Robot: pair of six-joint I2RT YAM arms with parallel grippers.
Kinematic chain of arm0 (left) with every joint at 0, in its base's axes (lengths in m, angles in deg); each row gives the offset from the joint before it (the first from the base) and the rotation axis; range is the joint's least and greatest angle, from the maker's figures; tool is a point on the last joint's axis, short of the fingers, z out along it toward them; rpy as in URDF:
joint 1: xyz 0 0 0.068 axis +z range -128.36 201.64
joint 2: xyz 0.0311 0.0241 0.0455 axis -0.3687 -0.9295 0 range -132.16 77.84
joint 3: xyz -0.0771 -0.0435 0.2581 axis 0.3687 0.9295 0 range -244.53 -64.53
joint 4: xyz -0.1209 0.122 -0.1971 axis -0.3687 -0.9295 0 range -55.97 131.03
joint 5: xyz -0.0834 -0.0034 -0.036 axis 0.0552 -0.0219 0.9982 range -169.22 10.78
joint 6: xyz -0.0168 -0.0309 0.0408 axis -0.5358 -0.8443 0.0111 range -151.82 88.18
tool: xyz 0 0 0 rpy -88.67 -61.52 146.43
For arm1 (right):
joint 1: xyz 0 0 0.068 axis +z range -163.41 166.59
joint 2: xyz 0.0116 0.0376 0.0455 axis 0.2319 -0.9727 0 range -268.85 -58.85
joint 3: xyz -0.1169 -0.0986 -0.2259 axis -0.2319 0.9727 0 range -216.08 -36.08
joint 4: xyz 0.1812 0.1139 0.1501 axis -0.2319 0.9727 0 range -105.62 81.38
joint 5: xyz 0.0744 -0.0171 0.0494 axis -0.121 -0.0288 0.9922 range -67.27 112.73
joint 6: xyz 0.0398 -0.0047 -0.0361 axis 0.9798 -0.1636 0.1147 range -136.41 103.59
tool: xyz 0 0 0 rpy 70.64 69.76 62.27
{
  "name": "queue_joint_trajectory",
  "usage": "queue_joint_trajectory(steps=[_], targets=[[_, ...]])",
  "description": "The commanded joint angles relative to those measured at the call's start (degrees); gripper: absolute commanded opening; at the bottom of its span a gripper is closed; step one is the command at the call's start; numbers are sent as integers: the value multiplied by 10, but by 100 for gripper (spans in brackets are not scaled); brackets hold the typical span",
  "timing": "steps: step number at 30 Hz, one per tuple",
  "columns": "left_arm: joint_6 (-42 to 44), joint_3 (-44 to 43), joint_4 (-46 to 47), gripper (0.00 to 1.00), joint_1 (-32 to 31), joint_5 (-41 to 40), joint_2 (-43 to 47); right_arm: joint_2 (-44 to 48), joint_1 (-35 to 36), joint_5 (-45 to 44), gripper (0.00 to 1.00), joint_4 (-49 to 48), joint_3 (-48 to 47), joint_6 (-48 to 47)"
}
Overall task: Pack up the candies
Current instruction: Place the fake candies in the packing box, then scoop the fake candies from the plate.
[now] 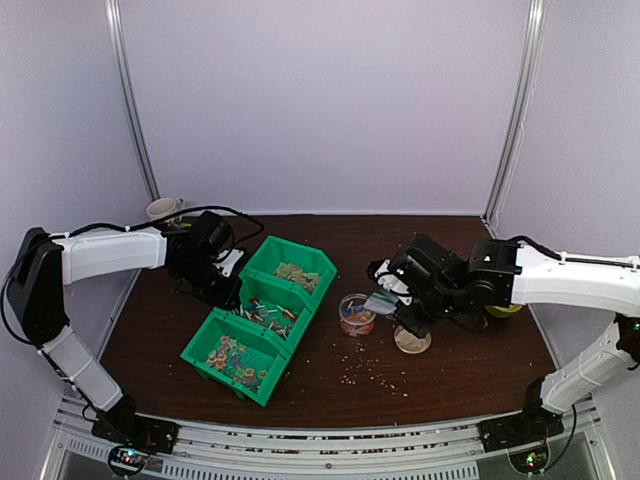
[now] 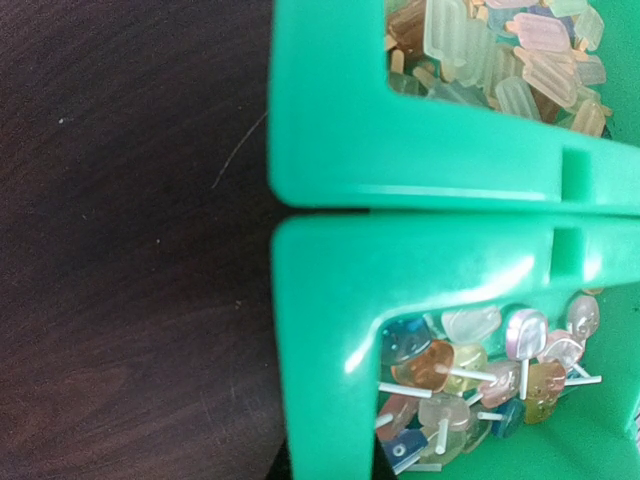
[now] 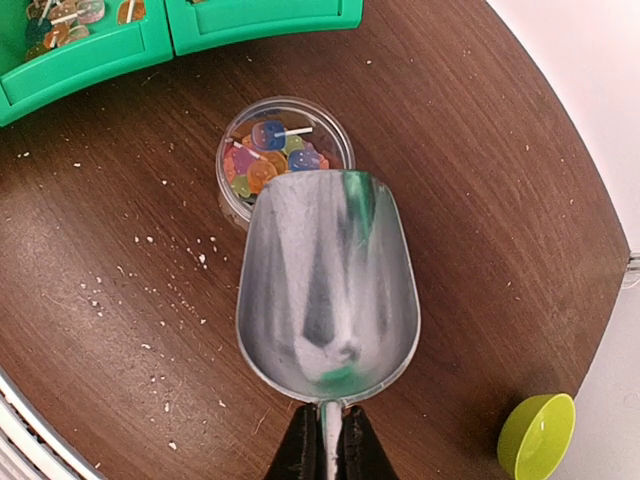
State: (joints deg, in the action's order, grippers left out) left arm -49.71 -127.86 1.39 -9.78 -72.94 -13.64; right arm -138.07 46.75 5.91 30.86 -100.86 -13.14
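Just beyond the lip of the scoop (image 3: 325, 290), candies (image 3: 265, 165) lie in the clear cup (image 3: 223, 195); right tool (image 3: 326, 442) clamps the scoop's handle; left tool (image 1: 222, 285), well apart, closed.

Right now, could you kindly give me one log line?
right jaws: shut on scoop; scoop: lip over cup; cup: holds candies; left jaws: shut on bin rim

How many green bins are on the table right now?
3, in a diagonal row left of centre: far bin, middle bin, near bin. None seems hidden.
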Motion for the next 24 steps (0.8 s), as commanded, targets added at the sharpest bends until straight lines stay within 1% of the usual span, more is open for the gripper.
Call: queue_joint_trajectory(steps=[1,6,10,13,17,19,22,24], targets=[[-8,-33,39,0,5,26,32,-1,9,-26,0,15,-32,-22],[-7,-35,38,0,6,38,25,-9,31,-28,0,2,-69,-58],[-7,-34,38,0,6,41,20,-38,50,-32,0,18,-128,-86],[-9,-33,43,0,6,58,15,-59,57,-38,0,21,-168,-92],[-14,-25,58,0,10,94,10,-57,57,-28,0,-9,-180,-83],[-21,-17,72,0,18,124,7,-44,57,1,0,-33,-177,-72],[-34,-6,94,0,39,173,1,-12,57,87,0,-89,-166,-41],[-50,8,121,0,54,224,-3,14,57,148,0,-135,-155,-4]])
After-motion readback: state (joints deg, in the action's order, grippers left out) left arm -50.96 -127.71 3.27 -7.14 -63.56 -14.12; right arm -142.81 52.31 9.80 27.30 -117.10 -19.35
